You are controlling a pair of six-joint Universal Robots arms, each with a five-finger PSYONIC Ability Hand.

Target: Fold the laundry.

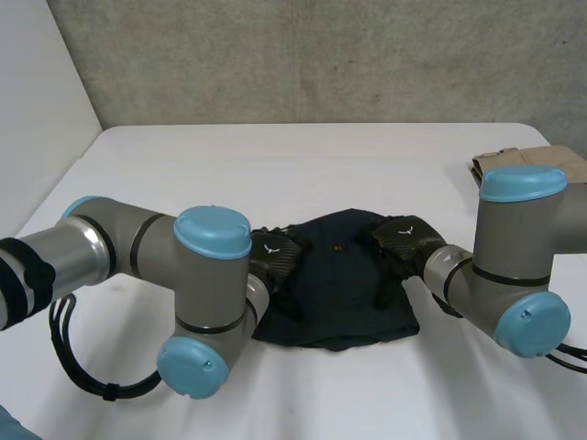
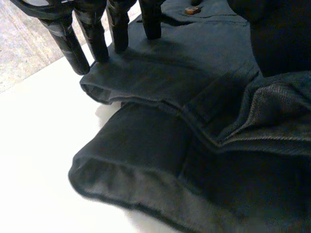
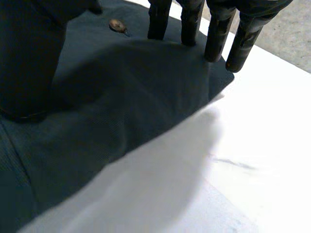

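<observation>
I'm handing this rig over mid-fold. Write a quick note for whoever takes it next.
Left hand: open, straight fingers on the dark garment's left edge.
Right hand: open, fingers on its right edge.
The garment lies mid-table, button up; folded tan clothing at the far right.
Done: some layers overlap, probably a first fold.
Left: smooth it and finish folding.

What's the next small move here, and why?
Left hand and right hand lie open on the garment's opposite edges, fingers straight; thick ridges bunch by the left hand. Probably sweep both outward to flatten it.
</observation>
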